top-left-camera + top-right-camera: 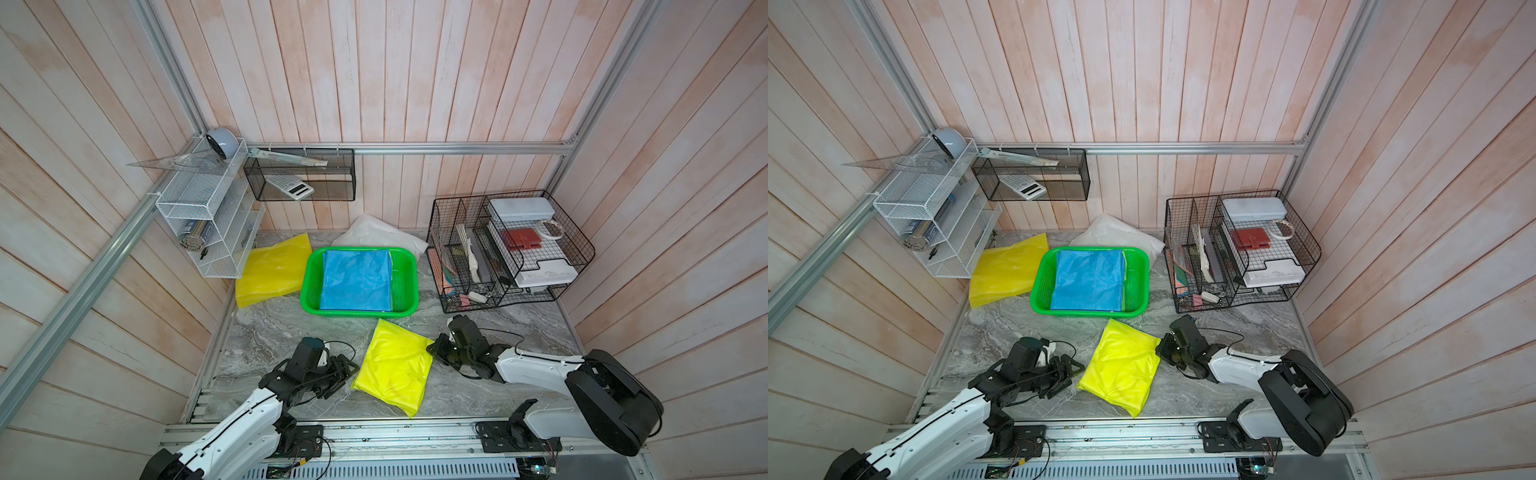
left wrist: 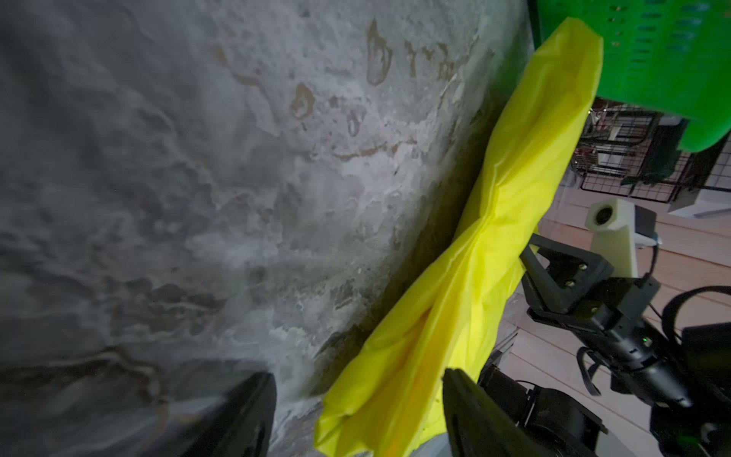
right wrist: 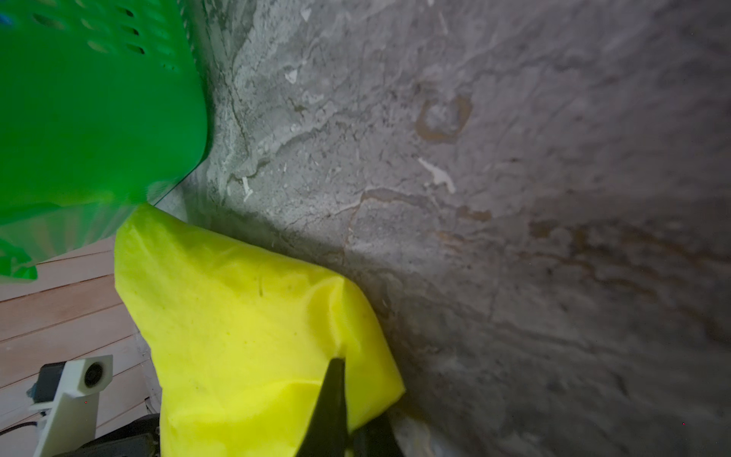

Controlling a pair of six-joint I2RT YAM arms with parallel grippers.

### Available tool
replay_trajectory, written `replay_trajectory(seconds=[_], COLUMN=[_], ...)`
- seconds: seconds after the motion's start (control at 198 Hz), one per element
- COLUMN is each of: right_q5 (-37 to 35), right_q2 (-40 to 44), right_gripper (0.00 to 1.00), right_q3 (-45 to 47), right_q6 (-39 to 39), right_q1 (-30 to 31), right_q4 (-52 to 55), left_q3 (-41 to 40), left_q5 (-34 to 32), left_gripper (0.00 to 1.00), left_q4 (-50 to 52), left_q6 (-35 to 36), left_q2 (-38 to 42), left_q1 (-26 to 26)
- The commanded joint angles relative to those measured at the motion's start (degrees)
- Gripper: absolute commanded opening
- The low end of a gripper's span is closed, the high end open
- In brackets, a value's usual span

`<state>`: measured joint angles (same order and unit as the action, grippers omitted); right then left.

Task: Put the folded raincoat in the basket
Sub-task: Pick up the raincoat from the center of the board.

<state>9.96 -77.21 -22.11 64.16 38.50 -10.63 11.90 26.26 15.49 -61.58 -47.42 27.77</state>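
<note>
The folded raincoat (image 1: 395, 365) is a bright lemon-yellow packet of thin, glossy material. It is roughly rectangular, set at a slant, with soft creases across its top. It lies on the grey marbled tabletop (image 1: 282, 332) in front of the basket (image 1: 309, 276) and outside it. In both top views the raincoat (image 1: 1121, 365) has its far corner at the basket's near wall (whether the two touch cannot be told). The basket is bright green with slotted sides, and a folded blue sheet (image 1: 357, 280) covers almost all of its floor.

The right end effector (image 1: 434, 351) is at the raincoat's right edge and closed on it. The right wrist view shows one dark finger (image 3: 334, 395) pressed into the raincoat (image 3: 245, 328), with folds gathering at its tip. The left end effector (image 1: 351, 372) sits at the opposite edge with its jaws well apart. In the left wrist view a corner of the raincoat (image 2: 494, 237) lies between the two fingers (image 2: 245, 415), and nothing is clamped.

The right end effector's second finger is hidden behind the fabric, and both left fingers are cut off at the frame edge. Whether the pinched edge is lifted clear of the tabletop cannot be told. In the wrist views the basket (image 2: 652, 59) is a blurred green mass, cropped by the frame.
</note>
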Motion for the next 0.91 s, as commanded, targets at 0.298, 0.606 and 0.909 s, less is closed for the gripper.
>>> replay_trajectory(seconds=[0.298, 0.606, 0.909], right_q5=[-0.4, 0.2, 0.0], right_q2=[-1.4, -2.5, -1.7], right_gripper=[0.0, 0.0, 0.0], right_q3=[0.9, 0.5, 0.3], right_q6=[-0.1, 0.3, 0.2], right_q1=[-0.2, 0.0, 0.1], right_q4=[3.6, 3.1, 3.8], left_q3=[-5.6, -5.8, -5.6], left_q5=[5.5, 5.8, 7.1], left_gripper=[0.7, 0.51, 0.27], left_q4=[-11.6, -13.8, -19.8], left_q6=[-3.2, -6.5, -8.5], left_q2=[-7.1, -4.7, -7.6], left_q1=[1.9, 3.4, 3.9])
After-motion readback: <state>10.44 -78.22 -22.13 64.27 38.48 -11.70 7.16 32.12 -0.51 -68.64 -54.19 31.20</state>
